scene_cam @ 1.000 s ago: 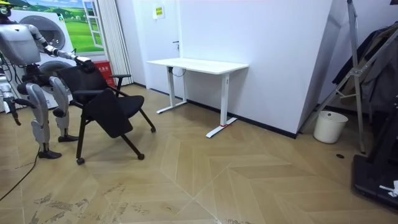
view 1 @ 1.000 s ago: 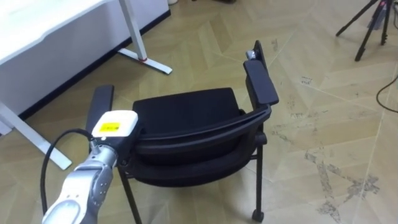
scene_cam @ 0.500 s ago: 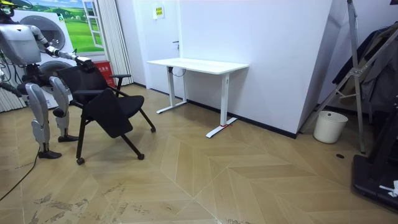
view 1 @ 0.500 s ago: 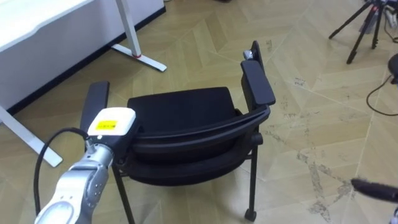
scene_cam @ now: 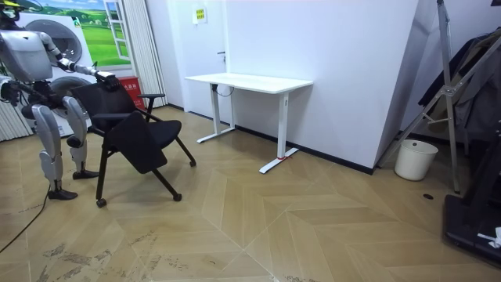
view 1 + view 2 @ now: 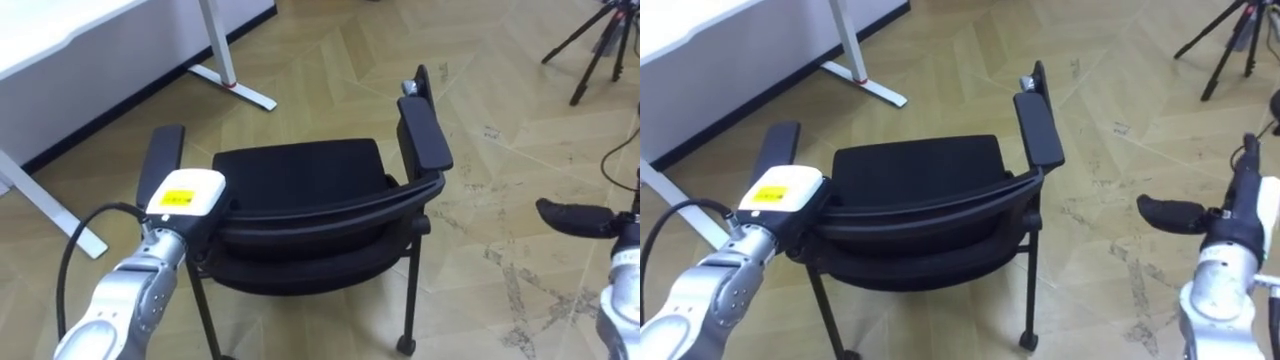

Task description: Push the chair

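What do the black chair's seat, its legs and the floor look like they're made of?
The black chair seat looks like matte fabric, no shine. Its thin black legs: likely painted metal tubing. The floor: wood-look herringbone planks, scuffed; wood or laminate unclear.

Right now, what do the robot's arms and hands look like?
Both forearms are rounded, silver-grey shells. The left hand carries a white box with a yellow label on its back, and a black cable loops from that forearm. The right hand is black and slender.

white desk [image 5: 249,81] at wall | white bucket [image 5: 415,159] on floor | tripod [image 6: 600,40]
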You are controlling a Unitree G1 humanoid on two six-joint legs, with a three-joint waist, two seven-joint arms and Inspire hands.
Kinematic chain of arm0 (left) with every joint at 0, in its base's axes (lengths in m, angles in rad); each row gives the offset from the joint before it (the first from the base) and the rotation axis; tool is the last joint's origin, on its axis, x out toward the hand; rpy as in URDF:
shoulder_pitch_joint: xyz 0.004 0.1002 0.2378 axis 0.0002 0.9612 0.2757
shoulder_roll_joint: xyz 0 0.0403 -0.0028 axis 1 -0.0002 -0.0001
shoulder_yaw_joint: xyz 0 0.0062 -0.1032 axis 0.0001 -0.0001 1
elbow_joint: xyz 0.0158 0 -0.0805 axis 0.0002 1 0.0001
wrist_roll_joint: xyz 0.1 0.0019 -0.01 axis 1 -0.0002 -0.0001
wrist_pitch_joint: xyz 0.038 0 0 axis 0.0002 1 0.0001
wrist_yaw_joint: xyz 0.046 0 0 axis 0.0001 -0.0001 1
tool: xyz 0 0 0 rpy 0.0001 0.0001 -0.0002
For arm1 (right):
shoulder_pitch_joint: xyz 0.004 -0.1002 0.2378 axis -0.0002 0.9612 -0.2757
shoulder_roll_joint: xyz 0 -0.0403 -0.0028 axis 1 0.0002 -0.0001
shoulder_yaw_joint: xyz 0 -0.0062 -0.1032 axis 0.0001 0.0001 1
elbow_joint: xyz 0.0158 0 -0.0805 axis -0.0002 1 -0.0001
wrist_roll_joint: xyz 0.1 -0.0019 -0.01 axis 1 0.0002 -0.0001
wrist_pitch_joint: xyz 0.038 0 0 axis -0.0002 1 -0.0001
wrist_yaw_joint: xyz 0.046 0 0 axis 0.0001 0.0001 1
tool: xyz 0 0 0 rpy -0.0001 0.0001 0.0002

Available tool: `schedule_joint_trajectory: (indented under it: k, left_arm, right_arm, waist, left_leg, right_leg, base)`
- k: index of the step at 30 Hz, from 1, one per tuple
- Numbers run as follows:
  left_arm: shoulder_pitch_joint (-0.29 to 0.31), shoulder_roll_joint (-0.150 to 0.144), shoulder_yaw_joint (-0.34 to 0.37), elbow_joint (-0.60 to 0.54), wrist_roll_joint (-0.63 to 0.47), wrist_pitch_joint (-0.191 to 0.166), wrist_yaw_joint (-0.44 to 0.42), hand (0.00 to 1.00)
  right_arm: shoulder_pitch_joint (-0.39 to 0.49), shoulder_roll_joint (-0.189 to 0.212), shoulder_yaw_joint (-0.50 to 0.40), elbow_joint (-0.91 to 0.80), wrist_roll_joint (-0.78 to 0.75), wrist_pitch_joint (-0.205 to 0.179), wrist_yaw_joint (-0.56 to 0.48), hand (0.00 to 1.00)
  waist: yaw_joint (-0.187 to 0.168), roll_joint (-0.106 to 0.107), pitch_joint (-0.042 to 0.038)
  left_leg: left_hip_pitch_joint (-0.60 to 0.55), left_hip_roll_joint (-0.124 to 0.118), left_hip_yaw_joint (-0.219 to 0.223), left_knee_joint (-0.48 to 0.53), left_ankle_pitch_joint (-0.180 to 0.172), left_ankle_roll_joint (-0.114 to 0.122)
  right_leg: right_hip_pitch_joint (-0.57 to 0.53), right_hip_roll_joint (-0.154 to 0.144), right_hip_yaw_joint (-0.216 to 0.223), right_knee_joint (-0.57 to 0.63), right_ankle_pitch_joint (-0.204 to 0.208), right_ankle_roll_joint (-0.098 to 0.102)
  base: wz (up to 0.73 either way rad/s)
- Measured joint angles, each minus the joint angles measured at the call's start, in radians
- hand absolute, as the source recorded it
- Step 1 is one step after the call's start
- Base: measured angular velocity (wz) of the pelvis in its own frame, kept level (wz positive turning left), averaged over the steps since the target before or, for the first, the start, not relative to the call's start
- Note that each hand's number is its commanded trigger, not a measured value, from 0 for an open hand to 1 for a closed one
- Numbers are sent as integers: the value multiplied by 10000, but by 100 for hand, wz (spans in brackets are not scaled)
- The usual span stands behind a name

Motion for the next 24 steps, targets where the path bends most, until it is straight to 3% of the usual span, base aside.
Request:
schedule_joint_trajectory:
  k: [5,14,21,24]
  left_arm:
    - [-42,65,0,2,12,-70,57,100]
    - [-178,125,87,170,45,-428,58,100]
    - [-411,155,85,377,40,-679,58,100]
    - [-489,223,86,334,37,-778,58,100]
  right_arm:
    - [1,-24,253,-1041,-976,-96,656,0]
    - [-1,-129,281,-1155,-2736,-138,1847,0]
    - [-6,-708,655,-1148,-3992,-344,2729,0]
    - [-10,-749,665,-1151,-4234,-347,3215,0]
  waist:
    - [15,-122,52]
    - [63,-196,54]
    - [226,-276,102]
    - [283,-339,139]
  left_leg:
    - [-11,4,-1,-3,0,0]
    - [-6,6,-2,3,0,0]
    - [15,40,-2,64,0,0]
    - [-5,63,-3,66,-1,-1]
  right_leg:
    - [5,1,-4,-4,0,0]
    - [7,6,-7,-6,4,-5]
    - [11,26,-23,-10,29,-36]
    - [-7,49,-23,-11,36,-49]
  base:
    - [0]
    - [0]
    - [0]
    - [0]
